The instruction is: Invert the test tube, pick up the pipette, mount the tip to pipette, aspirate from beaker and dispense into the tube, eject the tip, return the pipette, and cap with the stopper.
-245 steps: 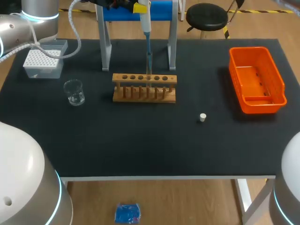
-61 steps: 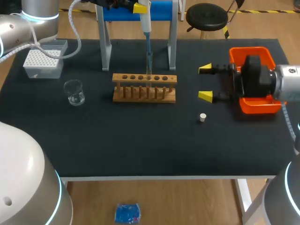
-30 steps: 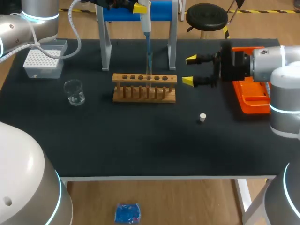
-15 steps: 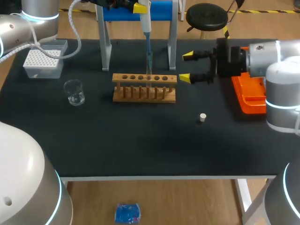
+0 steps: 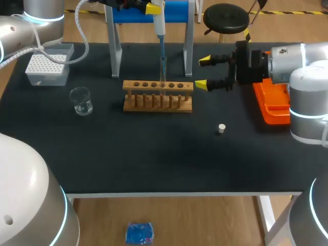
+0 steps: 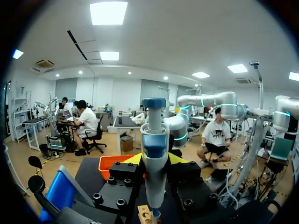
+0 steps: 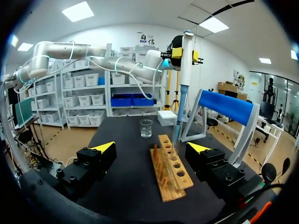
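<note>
Clamping the pipette [image 5: 160, 24] between its two yellow tips, the left gripper [image 6: 155, 158] holds it upright above the wooden rack [image 5: 158, 97]; the barrel sits squarely between the fingers, which touch it from both sides. The lower end of the pipette reaches down to one of the middle holes of the rack; this vertical hold probably serves to line the tip up with a tube opening for dispensing. The test tube itself can be made out among the holes.

The right gripper [image 5: 202, 72] hovers just beside the end of the rack nearer the orange bin [image 5: 287, 110]; its fingers stand wide apart and grip nothing. In the right wrist view the rack lies ahead of and between the spread fingers, apart from both. This stance probably prepares the arm to steady the rack or take a tube.

The stopper [image 5: 221, 128] lies on the table [image 5: 154, 154], near the right gripper and on the robot's side of it; capping is not yet done. The beaker [image 5: 81, 100] and the tip box [image 5: 47, 69] stand well apart from the rack, on the left arm's side; the blue stand [image 5: 177, 10] is behind the rack.
</note>
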Robot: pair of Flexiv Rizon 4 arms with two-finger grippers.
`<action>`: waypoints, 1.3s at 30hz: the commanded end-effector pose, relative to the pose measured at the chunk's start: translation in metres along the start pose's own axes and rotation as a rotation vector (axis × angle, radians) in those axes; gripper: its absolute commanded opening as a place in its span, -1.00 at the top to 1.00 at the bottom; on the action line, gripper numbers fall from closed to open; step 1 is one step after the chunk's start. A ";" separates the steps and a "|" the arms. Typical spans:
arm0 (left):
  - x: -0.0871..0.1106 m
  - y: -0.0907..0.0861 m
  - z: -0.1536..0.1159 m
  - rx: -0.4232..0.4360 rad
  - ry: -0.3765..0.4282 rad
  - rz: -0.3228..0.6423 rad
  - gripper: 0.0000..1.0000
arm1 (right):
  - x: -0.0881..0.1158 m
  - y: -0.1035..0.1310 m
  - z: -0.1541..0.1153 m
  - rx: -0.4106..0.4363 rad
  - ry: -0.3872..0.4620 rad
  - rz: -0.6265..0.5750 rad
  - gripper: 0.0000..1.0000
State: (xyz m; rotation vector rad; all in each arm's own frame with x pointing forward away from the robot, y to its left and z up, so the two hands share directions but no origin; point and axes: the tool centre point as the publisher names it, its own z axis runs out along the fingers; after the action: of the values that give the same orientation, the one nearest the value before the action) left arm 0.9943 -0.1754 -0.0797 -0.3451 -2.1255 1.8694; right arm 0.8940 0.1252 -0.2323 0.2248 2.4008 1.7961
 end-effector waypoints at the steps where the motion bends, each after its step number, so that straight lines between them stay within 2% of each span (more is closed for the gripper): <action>1: -0.002 -0.004 0.000 -0.008 0.005 0.001 1.00 | 0.000 0.000 0.000 0.003 -0.001 0.000 -1.00; 39: 0.006 -0.033 0.009 -0.063 0.002 0.012 1.00 | 0.000 0.000 0.000 0.003 -0.001 0.000 -1.00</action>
State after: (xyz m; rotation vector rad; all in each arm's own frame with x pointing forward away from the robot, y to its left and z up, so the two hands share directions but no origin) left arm 0.9892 -0.1865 -0.0507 -0.3790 -2.1785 1.8147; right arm 0.8940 0.1253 -0.2323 0.2248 2.4009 1.7958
